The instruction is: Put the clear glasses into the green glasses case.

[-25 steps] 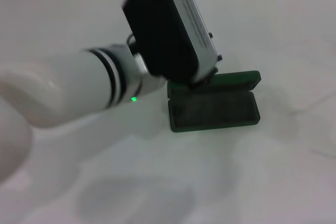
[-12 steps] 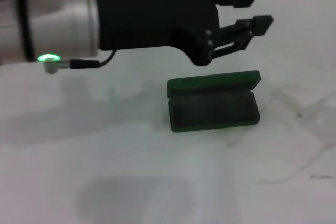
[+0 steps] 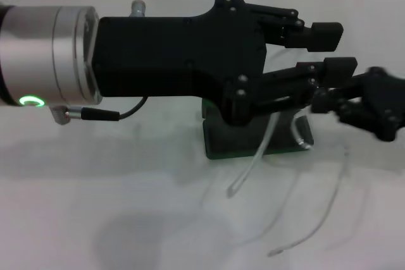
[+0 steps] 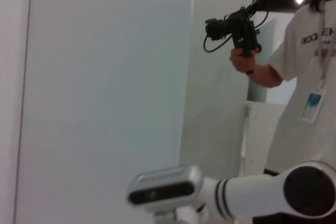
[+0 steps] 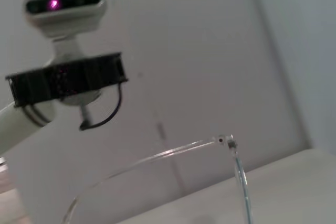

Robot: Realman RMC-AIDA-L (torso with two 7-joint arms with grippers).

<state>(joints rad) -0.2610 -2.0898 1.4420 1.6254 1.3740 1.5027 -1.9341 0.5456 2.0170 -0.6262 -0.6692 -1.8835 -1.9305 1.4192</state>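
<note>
The green glasses case (image 3: 217, 145) lies open on the white table, mostly hidden behind my left gripper (image 3: 332, 50). That gripper hangs high and close to the head camera, open and holding nothing. My right gripper (image 3: 318, 98) reaches in from the right above the case, shut on the clear glasses (image 3: 252, 162). Their long thin temple arms dangle down over the case's front edge and the table. In the right wrist view a curved clear temple arm (image 5: 157, 156) of the glasses shows close up.
The white table (image 3: 95, 219) stretches to the left and in front of the case. The left wrist view shows a wall, the robot's right arm and a person (image 4: 310, 61) holding a camera.
My right gripper has come in from the right with the clear glasses, now over the case. The left gripper moved right and closer to the camera, covering more of the case.
</note>
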